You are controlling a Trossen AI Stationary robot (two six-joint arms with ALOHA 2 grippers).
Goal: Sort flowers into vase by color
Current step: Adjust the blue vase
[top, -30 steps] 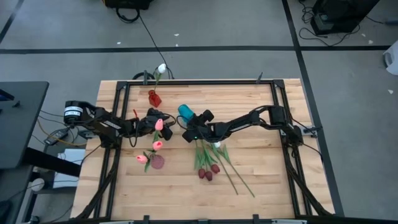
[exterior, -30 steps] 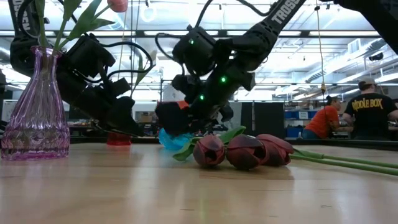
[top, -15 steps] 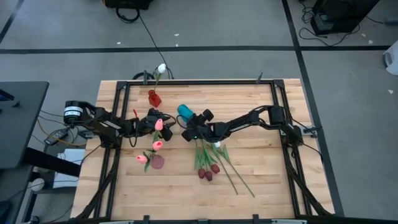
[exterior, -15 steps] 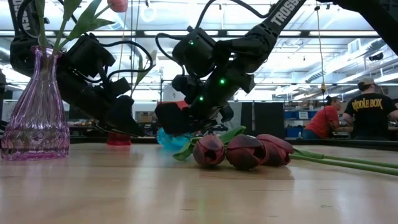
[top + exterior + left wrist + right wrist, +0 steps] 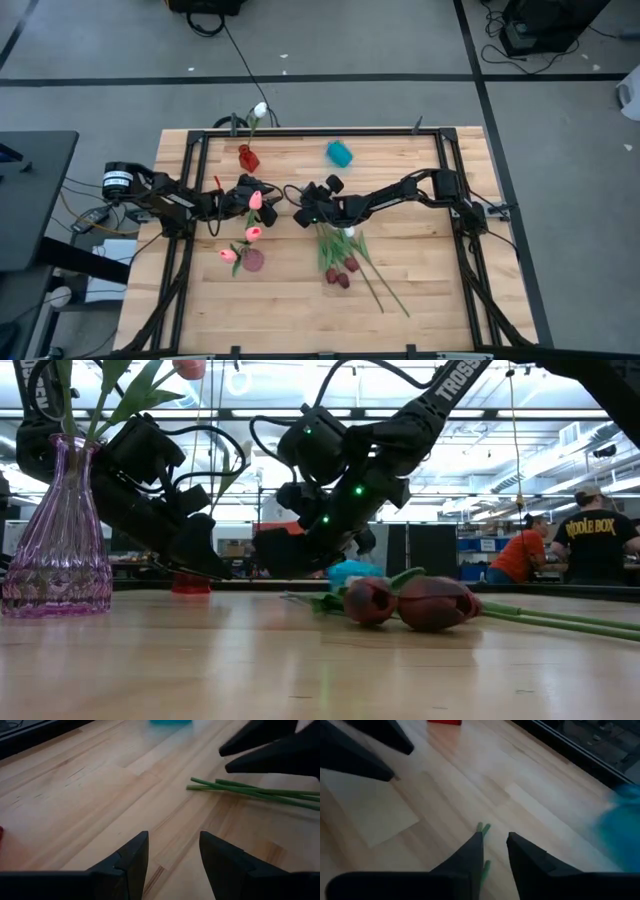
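Maroon tulips lie on the table, heads [image 5: 340, 273] toward the near edge, stem ends [image 5: 481, 827] under my right gripper [image 5: 303, 212] [image 5: 495, 842]. That gripper hovers just over them, only a narrow gap between its fingers. The left wrist view shows the stems [image 5: 250, 791] passing below both fingers, not between them. A teal vase [image 5: 340, 153] sits free by the far edge. Pink tulips [image 5: 254, 232] stand in the purple vase [image 5: 58, 530]. My left gripper [image 5: 250, 197] [image 5: 172, 842] waits open beside them.
A red vase [image 5: 248, 157] with a white tulip [image 5: 260, 110] stands at the far left of the table. A black frame [image 5: 320, 131] runs round the tabletop. More green stems [image 5: 385, 295] trail toward the near right. People stand in the room behind [image 5: 590, 545].
The teal vase, which sat right at my right gripper's fingers, has shot away toward the table's far right and still looks blurred in the right wrist view. The maroon tulip heads have slid a little to the right. Both arms have kept their place.
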